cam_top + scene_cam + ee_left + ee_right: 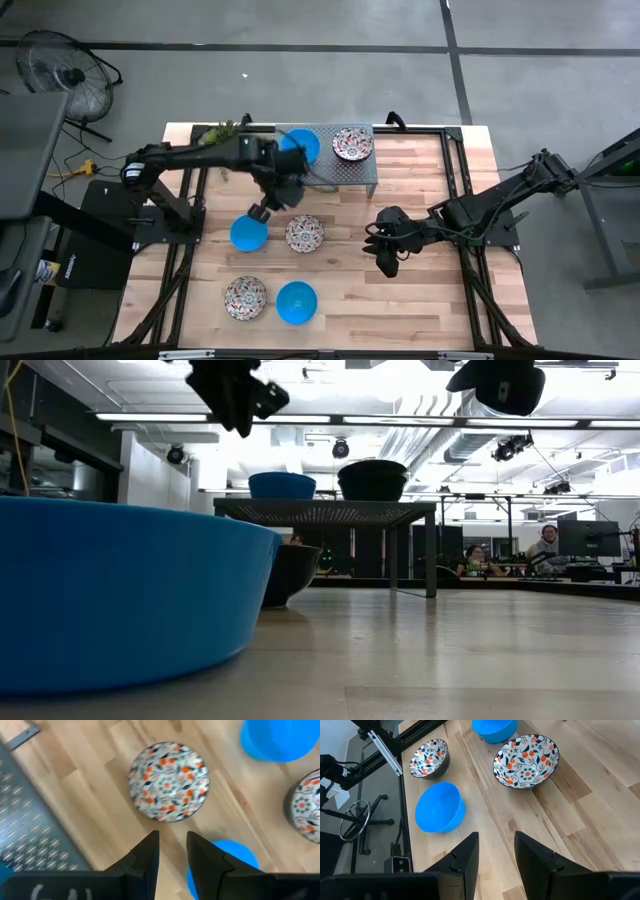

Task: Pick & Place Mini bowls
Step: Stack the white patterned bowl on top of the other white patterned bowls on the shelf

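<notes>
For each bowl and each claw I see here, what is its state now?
Left claw: open, empty, above blue bowl.
Right claw: open, empty.
Shelf bowls, blue and floral: upright.
Centre floral bowl: upright on table.
Front floral and blue: upright.

A wooden bench (420, 300) is seen at the centre of the high view. A grey perforated rack (360, 172) is set on it at upper centre, and a small green plant (222, 132) is seen at the bench's upper left corner. A black fan (62, 72) stands on the floor at upper left. In the low view, two people (545, 542) are seated at desks at far right.
</notes>
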Tool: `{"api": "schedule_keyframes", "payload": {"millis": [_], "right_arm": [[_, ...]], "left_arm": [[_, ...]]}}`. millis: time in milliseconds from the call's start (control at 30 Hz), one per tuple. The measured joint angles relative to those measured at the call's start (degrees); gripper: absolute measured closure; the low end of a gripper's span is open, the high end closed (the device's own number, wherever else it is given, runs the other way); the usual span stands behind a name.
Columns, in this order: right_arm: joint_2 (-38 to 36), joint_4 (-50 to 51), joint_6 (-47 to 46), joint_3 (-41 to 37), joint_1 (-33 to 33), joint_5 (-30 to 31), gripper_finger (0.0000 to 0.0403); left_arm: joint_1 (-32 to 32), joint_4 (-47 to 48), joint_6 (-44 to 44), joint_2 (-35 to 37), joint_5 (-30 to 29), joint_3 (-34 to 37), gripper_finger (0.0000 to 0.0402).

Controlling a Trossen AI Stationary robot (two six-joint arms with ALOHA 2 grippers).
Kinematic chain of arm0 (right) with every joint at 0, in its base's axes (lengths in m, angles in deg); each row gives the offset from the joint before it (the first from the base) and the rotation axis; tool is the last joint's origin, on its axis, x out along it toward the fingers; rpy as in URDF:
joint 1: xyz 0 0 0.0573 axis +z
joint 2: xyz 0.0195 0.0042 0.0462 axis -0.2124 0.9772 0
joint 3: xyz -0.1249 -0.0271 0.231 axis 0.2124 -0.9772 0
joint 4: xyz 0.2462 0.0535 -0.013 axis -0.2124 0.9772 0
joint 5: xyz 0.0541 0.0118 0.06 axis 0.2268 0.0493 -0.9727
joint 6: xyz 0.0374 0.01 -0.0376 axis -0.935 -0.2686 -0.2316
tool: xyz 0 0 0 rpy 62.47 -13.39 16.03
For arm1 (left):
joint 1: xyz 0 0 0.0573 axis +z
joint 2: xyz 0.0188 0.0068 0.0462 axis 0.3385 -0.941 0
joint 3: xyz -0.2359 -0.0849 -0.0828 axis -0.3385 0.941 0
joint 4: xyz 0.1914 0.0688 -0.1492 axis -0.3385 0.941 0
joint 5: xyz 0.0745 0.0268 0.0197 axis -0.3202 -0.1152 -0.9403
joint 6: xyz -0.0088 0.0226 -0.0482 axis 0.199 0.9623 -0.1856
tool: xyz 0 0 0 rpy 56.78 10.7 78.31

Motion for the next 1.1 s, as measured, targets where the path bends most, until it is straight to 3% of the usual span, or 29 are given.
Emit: {"api": "schedule_keyframes", "payload": {"millis": [200, 467, 767, 1100], "right_arm": [[0.0, 0.0, -0.1, 0.0, 0.0, 0.0, 0.029], [0.0, 0.1, -0.3, 0.0, 0.0, 0.0, 0.029], [0.0, 2.5, -1.6, 0.0, 0.0, -2.2, 0.029], [0.0, 10.9, -10.6, 0.0, 0.0, -1.6, 0.029]], "left_arm": [[-7.3, -1.4, -9.6, 0.0, -5.6, 0.0, 0.0305], [-13.2, -8.4, -32.3, 0.0, -10.4, 3.5, 0.0306], [-14.1, -13.5, -49.0, 0.0, -10.6, 15.7, 0.0306], [-13.2, -25.3, -59.5, 0.0, -9.8, 25.1, 0.0305]]}}
